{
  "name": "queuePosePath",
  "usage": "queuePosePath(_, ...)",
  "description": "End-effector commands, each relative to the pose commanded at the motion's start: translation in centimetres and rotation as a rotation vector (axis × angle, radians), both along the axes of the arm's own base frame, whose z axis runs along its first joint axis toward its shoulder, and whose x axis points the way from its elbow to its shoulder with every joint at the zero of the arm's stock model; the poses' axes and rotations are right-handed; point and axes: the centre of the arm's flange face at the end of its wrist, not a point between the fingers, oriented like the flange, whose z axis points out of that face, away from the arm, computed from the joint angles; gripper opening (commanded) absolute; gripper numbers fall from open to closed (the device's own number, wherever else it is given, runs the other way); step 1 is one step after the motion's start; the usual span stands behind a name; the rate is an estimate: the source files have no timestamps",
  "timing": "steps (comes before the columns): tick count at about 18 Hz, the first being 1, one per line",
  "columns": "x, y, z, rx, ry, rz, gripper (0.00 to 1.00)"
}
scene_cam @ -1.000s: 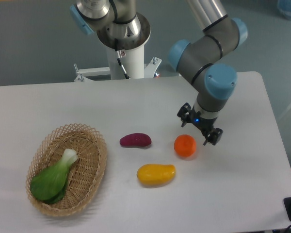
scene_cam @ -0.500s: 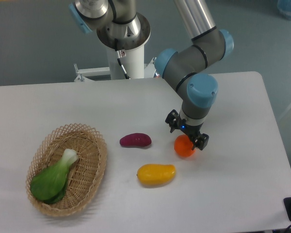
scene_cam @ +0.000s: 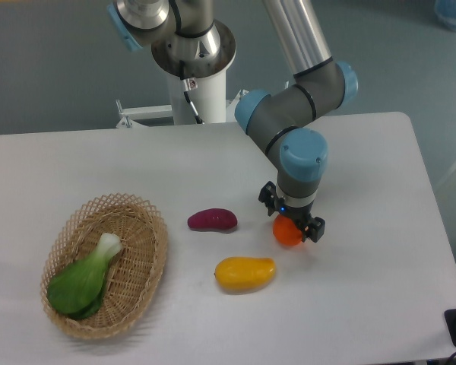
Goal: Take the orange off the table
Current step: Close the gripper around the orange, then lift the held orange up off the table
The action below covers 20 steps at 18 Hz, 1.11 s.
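The orange (scene_cam: pixel 288 233) sits on the white tabletop (scene_cam: pixel 380 251), directly beneath the gripper (scene_cam: pixel 292 217), with one dark finger (scene_cam: pixel 267 199) showing on its upper-left side and the other at its lower-right, so the fruit lies in the gap between them. The fingers are spread, straddling the ball rather than pinching it; whether either pad already touches the skin is too fine to tell. I judge the orange to be light, firm and only slightly yielding, with a smooth rind that could slip, and being round it may roll away if one finger reaches it before the other. The safest hold looks to be across its widest girth, the pads meeting it on opposite sides at mid-height with moderate pressure: enough to stop it squirting out, not so much as to bruise it. Beyond the fingers, towards the lower left, lies a yellow-orange mango (scene_cam: pixel 245 273), near but clear of the fruit. Further left of the fingers rests a purple oblong vegetable (scene_cam: pixel 211 220), well apart. At the far left of the tabletop a woven basket (scene_cam: pixel 148 228) holds a green leafy vegetable (scene_cam: pixel 83 280).
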Motion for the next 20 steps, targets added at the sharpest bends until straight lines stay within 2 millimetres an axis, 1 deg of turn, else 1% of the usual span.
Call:
queuePosePath(1, -0.1, 0.0, 0.1, -0.002, 0.013, 0.0, 0.93)
queuePosePath(3, -0.2, 0.0, 0.3, 0.0, 0.017, -0.001, 0.68)
queuePosePath(5, -0.5, 0.1, 1.2, 0.01, 0.031, -0.004, 0.53)
queuePosePath(7, -0.9, 0.3, 2.4, 0.023, 0.049, -0.01, 0.52)
queuePosePath(10, -2.2, 0.5, 4.9, 0.054, 0.084, 0.0, 0.52)
queuePosePath(12, -3.2, 0.1, 6.0, 0.073, 0.097, 0.014, 0.52)
queuePosePath(14, -4.1, 0.4, 7.4, 0.091, 0.113, 0.018, 0.52)
queuePosePath(15, -4.8, 0.8, 8.4, 0.102, 0.13, 0.02, 0.48)
queuePosePath(16, -5.3, 0.9, 9.0, 0.113, 0.139, 0.02, 0.48)
queuePosePath(17, -5.9, 0.7, 9.4, 0.127, 0.138, 0.029, 0.48)
queuePosePath(20, -6.8, 1.0, 10.6, 0.14, 0.128, 0.031, 0.48)
